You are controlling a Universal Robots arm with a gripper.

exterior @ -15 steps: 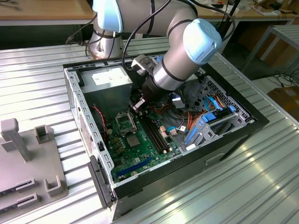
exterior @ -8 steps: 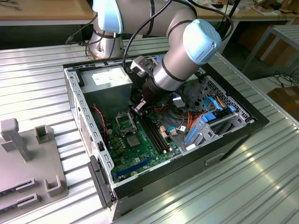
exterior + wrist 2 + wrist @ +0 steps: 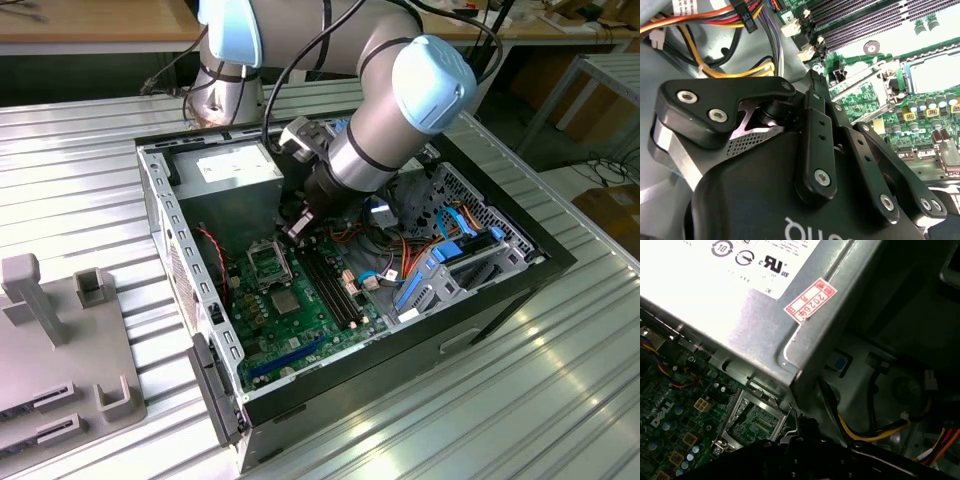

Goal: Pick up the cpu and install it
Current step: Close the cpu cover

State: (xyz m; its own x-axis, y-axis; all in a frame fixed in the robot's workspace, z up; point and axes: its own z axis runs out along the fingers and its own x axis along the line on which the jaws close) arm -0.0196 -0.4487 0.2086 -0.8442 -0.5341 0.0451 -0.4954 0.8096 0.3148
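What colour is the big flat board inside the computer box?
The motherboard is green, seen best in the exterior view.

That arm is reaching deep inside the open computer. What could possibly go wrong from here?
1. The gripper sits low inside the case, beside loose wires. It might snag or tug one.
2. The power supply has a metal corner close by in the first wrist view. The wrist could knock it.
3. The socket lies open near the gripper. A slightly off descent could damage it.
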